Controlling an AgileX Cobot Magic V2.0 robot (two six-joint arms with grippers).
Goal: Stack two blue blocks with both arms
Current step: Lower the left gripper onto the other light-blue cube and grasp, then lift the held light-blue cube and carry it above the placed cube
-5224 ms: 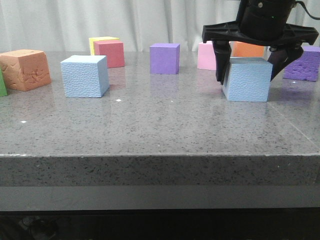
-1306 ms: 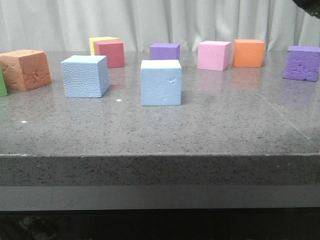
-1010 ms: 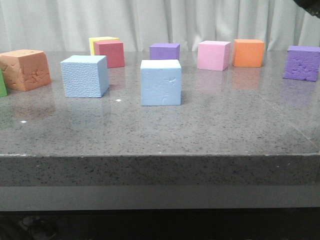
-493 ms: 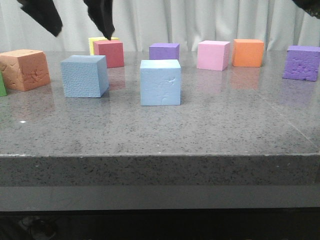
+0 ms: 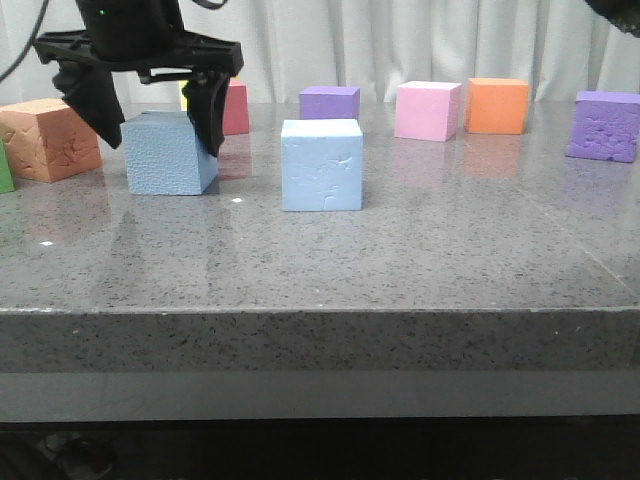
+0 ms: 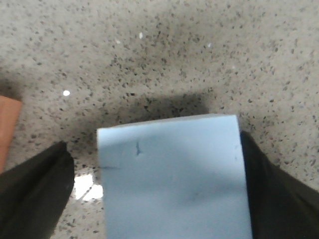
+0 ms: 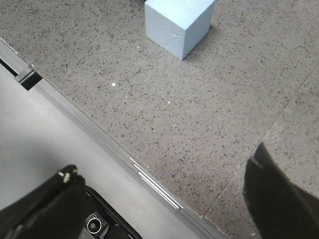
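Note:
Two sky-blue blocks stand on the grey table. The left blue block point(image 5: 170, 160) sits between the fingers of my left gripper point(image 5: 160, 140), which is lowered over it with its jaws open. In the left wrist view the block point(image 6: 169, 174) fills the space between the fingers of the gripper point(image 6: 157, 199), with a gap on one side. The second blue block point(image 5: 321, 165) stands free at the table's middle. My right gripper point(image 7: 159, 199) is open and empty over the table's front edge, far from that block point(image 7: 179, 20).
Other cubes ring the back of the table: orange-brown point(image 5: 50, 138), red point(image 5: 234, 107), purple point(image 5: 330, 102), pink point(image 5: 427, 110), orange point(image 5: 496, 105) and a dented purple one point(image 5: 604, 125). The table's front edge point(image 5: 320, 312) runs across the front view.
My left gripper came down from the top of the view and now straddles the left blue block. Earlier the right gripper moved the other blue block to the middle and left.

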